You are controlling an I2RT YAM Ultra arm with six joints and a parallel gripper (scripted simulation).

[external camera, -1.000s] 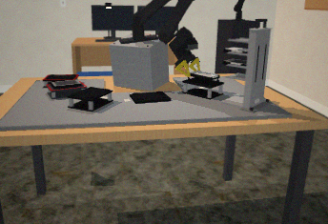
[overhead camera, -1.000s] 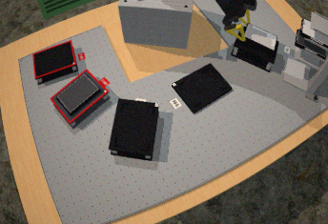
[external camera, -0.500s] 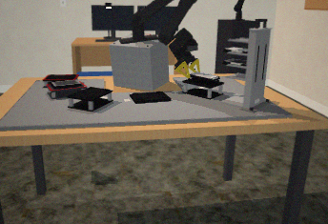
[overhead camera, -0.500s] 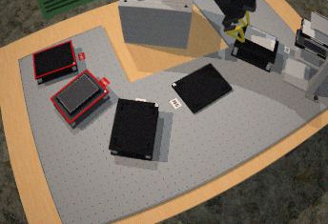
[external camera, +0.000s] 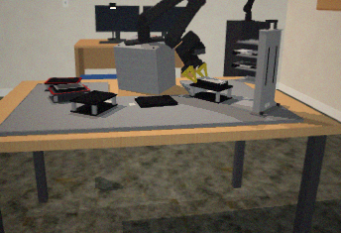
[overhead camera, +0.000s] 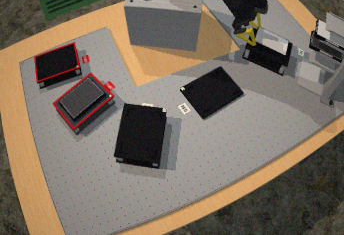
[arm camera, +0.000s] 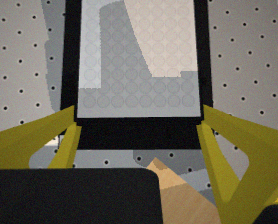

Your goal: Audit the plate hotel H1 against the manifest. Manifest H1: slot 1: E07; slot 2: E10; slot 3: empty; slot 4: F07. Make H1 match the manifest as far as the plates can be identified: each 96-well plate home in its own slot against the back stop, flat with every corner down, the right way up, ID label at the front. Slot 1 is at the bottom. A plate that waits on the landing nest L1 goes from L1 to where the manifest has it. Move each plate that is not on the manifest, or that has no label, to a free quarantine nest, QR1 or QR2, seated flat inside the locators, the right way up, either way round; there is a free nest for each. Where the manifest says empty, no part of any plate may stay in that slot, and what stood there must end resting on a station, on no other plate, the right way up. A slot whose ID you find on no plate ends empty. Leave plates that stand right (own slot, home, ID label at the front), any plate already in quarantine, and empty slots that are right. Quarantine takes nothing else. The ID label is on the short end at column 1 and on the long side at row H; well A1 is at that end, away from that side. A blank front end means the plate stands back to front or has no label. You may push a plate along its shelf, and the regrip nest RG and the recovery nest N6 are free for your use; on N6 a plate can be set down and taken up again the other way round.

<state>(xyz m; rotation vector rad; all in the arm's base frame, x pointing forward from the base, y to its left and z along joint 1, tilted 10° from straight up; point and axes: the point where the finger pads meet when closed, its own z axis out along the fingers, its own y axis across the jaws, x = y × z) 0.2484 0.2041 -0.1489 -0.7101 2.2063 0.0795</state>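
A clear 96-well plate [overhead camera: 274, 43] [external camera: 215, 80] [arm camera: 140, 95] lies level at the raised black nest [overhead camera: 267, 60] [external camera: 213, 89] [arm camera: 120, 136]. My gripper [overhead camera: 256, 36] [external camera: 199, 78] [arm camera: 138, 111] is shut on the plate, one yellow finger at each long side near its near end. The plate looks lined up with the nest; whether it touches down is hard to tell. No ID label shows on it. Hotel H1 [overhead camera: 337, 86] [external camera: 268, 73] stands at the right with plates on some shelves; their labels cannot be read.
A red-edged nest [overhead camera: 57, 62] at the far left looks empty; the other red-edged nest [overhead camera: 61, 109] holds a grey plate [overhead camera: 83, 96]. A raised black nest [overhead camera: 141, 134] [external camera: 94, 98] and a low black nest [overhead camera: 212, 92] [external camera: 156, 101] look empty. The grey robot pedestal [overhead camera: 162, 26] stands behind.
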